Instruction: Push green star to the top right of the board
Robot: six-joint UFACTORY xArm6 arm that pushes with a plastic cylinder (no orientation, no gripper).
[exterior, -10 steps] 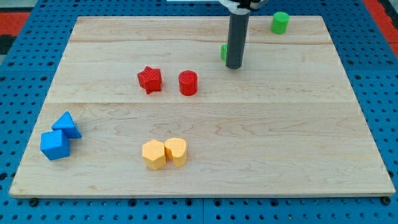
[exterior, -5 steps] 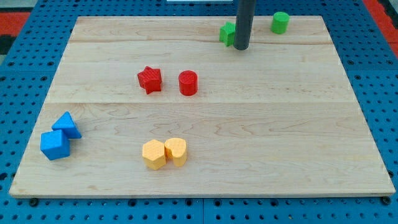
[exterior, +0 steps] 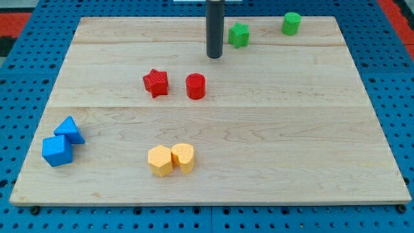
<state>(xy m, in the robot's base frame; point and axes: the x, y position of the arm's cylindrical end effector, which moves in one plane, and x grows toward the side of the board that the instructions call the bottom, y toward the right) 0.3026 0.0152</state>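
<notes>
The green star (exterior: 239,34) lies near the view's top, right of centre, on the wooden board (exterior: 291,129). My tip (exterior: 214,56) is just to the star's left and slightly lower, a small gap apart from it. A green cylinder (exterior: 292,23) stands further right along the board's top edge.
A red star (exterior: 156,83) and a red cylinder (exterior: 195,86) sit below and left of my tip. A blue triangle (exterior: 70,129) and a blue cube (exterior: 57,150) lie at the lower left. Two yellow blocks (exterior: 170,159) sit touching near the bottom.
My tip went up the board, then swung left past the green star. The star moved up towards the top edge and is now uncovered to the tip's right.
</notes>
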